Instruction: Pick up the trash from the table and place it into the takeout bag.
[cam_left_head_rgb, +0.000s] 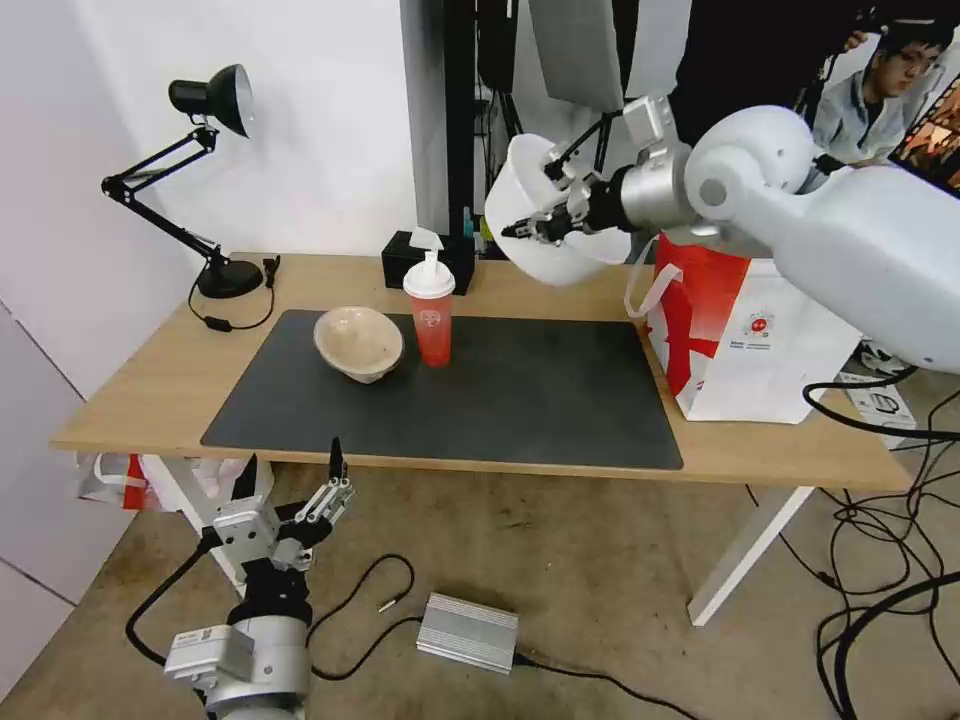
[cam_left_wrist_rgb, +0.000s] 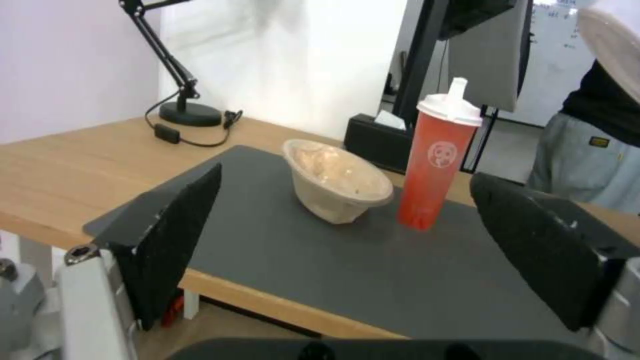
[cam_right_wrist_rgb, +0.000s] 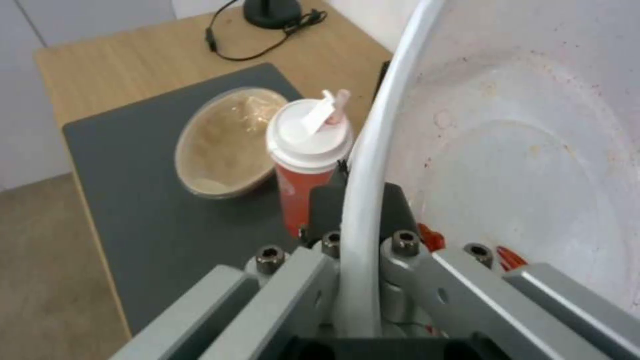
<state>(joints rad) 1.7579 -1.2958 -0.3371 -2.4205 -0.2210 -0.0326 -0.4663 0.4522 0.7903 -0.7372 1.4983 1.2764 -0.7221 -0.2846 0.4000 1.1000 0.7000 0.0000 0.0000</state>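
My right gripper (cam_left_head_rgb: 522, 229) is shut on the rim of the white round bowl (cam_left_head_rgb: 530, 215), holding it tilted in the air above the table's back edge, left of the takeout bag (cam_left_head_rgb: 745, 335). The rim (cam_right_wrist_rgb: 363, 190) runs between the jaws, and red scraps (cam_right_wrist_rgb: 507, 257) lie inside the bowl. The beige bowl (cam_left_head_rgb: 358, 343) lies tilted on the dark mat (cam_left_head_rgb: 500, 400), with the red cup (cam_left_head_rgb: 431, 318) upright beside it; both are also seen as the bowl (cam_left_wrist_rgb: 337, 182) and cup (cam_left_wrist_rgb: 437, 160). My left gripper (cam_left_head_rgb: 292, 478) is held open in front of the table's front edge.
A black desk lamp (cam_left_head_rgb: 205, 190) stands at the table's back left with its cord. A black tissue box (cam_left_head_rgb: 425, 258) sits behind the cup. Cables and a silver box (cam_left_head_rgb: 467, 632) lie on the floor. A red-and-white plastic bag (cam_left_head_rgb: 120, 478) sits under the table's left end.
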